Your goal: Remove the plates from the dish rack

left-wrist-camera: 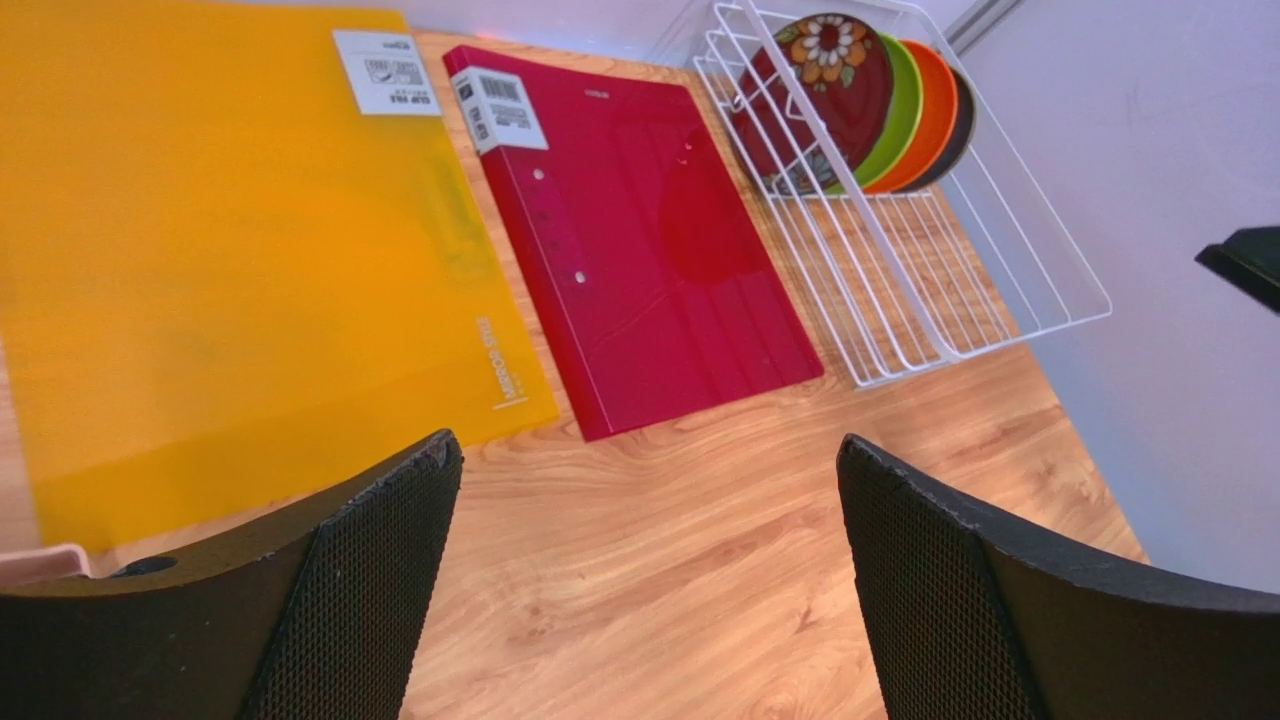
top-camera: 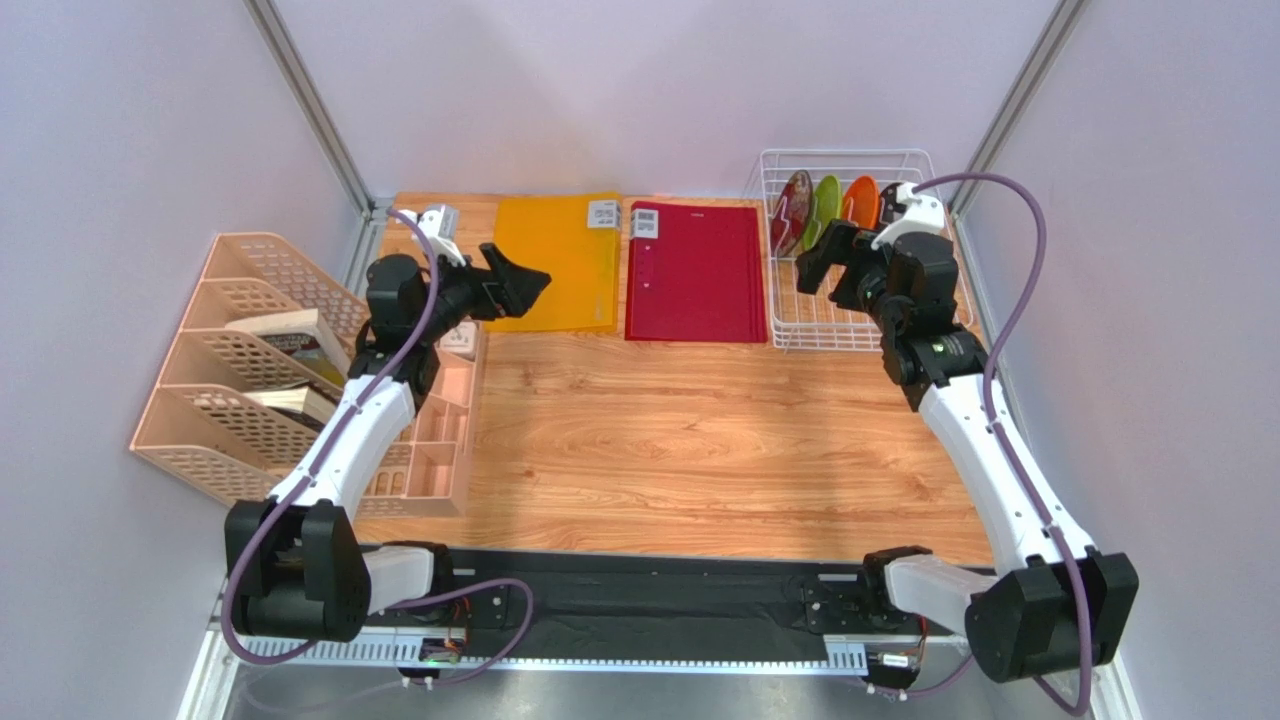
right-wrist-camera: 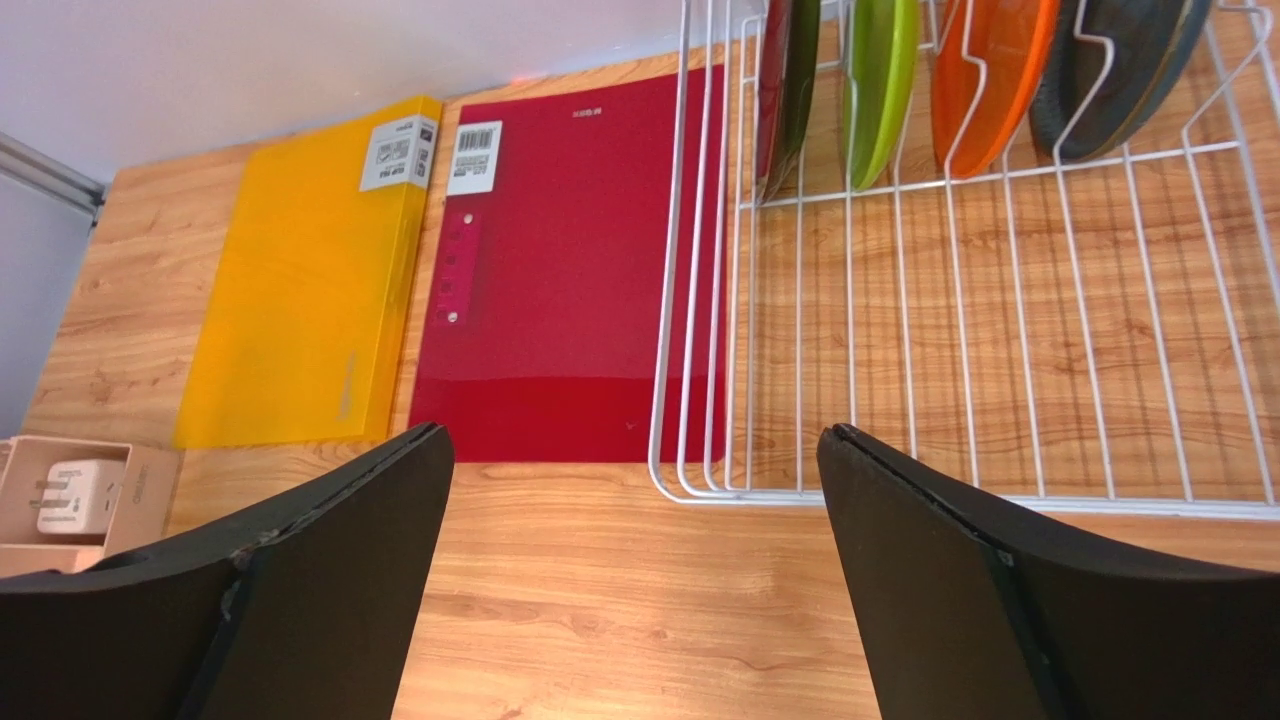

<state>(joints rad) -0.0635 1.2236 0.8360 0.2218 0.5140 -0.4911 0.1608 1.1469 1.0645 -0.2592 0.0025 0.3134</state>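
Note:
The white wire dish rack (top-camera: 804,327) stands at the back right of the table. Upright in its far end stand the dark red floral plate (top-camera: 790,213), the lime green plate (top-camera: 825,207), the orange plate (top-camera: 860,200) and the dark grey-teal plate (top-camera: 891,198). The left wrist view shows the rack (left-wrist-camera: 1037,263) with the floral plate (left-wrist-camera: 827,68) in front. The right wrist view shows the rack (right-wrist-camera: 962,488) and plates edge-on, orange one (right-wrist-camera: 984,75) included. My right gripper (top-camera: 824,264) is open and empty above the rack's near part. My left gripper (top-camera: 519,281) is open and empty over the orange folder.
An orange folder (top-camera: 559,263) and a red folder (top-camera: 694,270) lie flat at the back. A beige file organiser (top-camera: 241,368) and a small compartment tray (top-camera: 428,450) stand at the left. Bare wood (top-camera: 676,450) spans the middle. Walls close in on both sides.

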